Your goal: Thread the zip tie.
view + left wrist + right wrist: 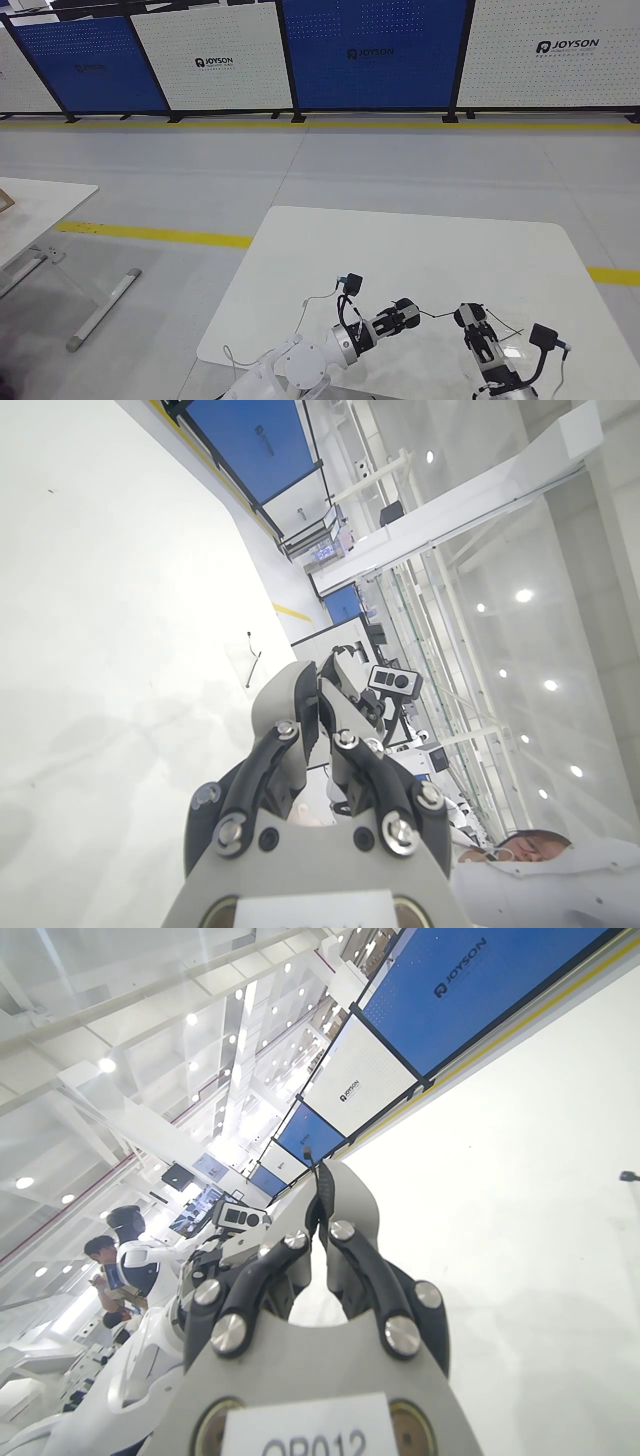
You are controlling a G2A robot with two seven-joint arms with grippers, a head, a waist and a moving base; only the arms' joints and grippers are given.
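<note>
Logo print on the wall panels [375,60], printed code label [312,1433] on right gripper [321,1170] base

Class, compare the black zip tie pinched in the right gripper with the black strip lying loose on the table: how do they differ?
The held zip tie is clamped in the shut right gripper, above the table. The loose strip lies flat on it, touched by nothing. Only the held zip tie's head end pokes past the fingertips, while the loose strip shows its whole kinked length. Both are thin and black.
</note>
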